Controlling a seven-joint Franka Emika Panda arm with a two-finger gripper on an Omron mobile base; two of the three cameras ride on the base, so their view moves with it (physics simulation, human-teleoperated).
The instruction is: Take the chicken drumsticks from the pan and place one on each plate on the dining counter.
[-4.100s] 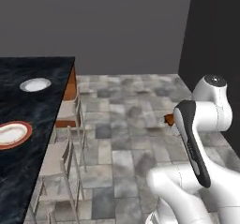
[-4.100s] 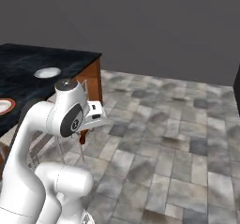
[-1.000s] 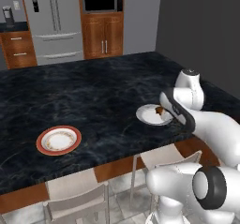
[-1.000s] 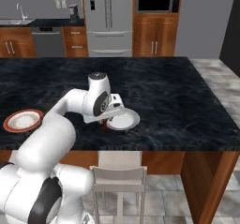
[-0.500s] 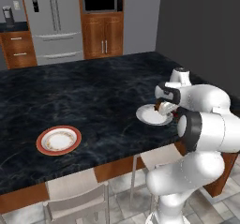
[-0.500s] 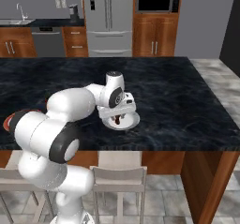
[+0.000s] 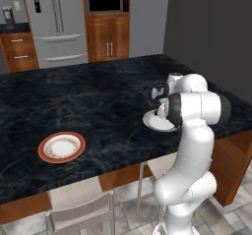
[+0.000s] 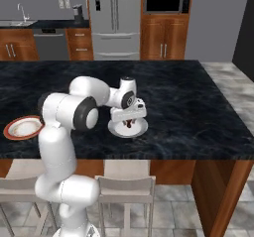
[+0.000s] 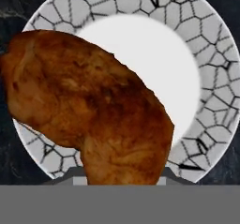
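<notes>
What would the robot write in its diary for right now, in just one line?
gripper: shut on reddish-brown drumstick | position: just above grey-rimmed white plate on dining counter | orange-rimmed plate: no drumstick | next: likely release

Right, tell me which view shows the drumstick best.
The hand view: the reddish-brown drumstick looms large over the white plate. The right base view shows just a dark speck under the pincer; in the left base view the arm hides most of it.

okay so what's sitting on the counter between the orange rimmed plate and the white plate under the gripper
Nothing: in the left base view, only bare black marble of the dining counter lies between the orange-rimmed plate and the white plate under the gripper.
</notes>
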